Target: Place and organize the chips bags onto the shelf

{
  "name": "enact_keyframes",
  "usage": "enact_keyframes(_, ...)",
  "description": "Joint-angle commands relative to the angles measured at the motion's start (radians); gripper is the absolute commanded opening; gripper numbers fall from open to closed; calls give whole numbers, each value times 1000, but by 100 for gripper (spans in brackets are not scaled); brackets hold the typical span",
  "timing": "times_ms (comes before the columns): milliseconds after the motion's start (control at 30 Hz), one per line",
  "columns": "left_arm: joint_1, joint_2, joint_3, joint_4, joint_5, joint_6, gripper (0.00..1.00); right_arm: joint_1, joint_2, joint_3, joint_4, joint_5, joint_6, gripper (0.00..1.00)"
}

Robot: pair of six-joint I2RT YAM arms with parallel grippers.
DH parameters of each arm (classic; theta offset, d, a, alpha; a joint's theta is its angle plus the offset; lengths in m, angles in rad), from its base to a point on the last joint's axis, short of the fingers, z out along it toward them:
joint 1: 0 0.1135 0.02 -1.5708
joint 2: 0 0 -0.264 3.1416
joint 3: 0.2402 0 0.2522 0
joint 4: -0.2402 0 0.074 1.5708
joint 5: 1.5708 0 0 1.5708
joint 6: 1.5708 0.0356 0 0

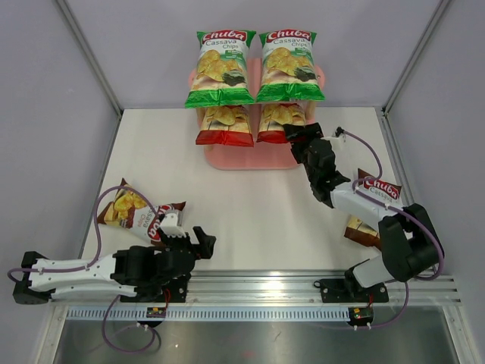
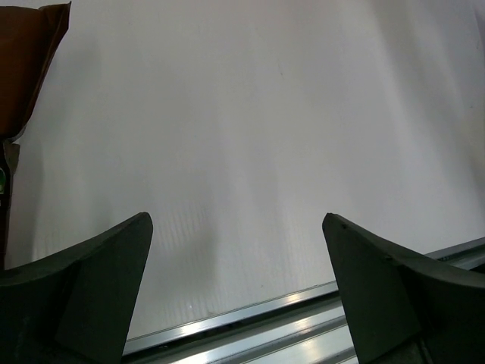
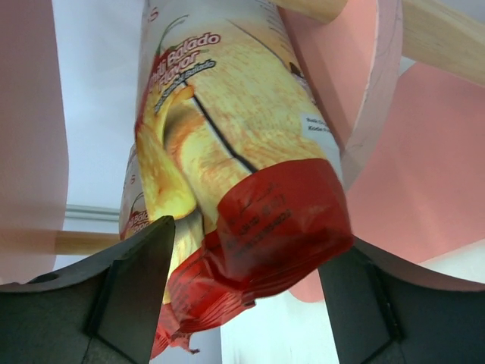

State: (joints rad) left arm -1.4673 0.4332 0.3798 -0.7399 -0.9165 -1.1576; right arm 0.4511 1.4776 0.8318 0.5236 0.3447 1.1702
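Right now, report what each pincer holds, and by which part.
Left pincer: open, holding nothing. Right pincer straddles the bottom end of the right-hand red bag on the shelf; whether it grips it cannot be told.

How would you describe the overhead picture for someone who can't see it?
A pink shelf holds two green chips bags above two red bags; the right gripper is at the right red bag. The left gripper rests open, and a brown bag lies near each arm.
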Motion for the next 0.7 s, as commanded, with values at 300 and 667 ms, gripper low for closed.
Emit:
enact_keyframes(300,188,226,126,137,103,163,99,-6,-331,-63,-198,-79,-165,99)
enact_keyframes(667,461,246,246,103,203,252,99,-6,-787,-131,-747,-58,-384,99)
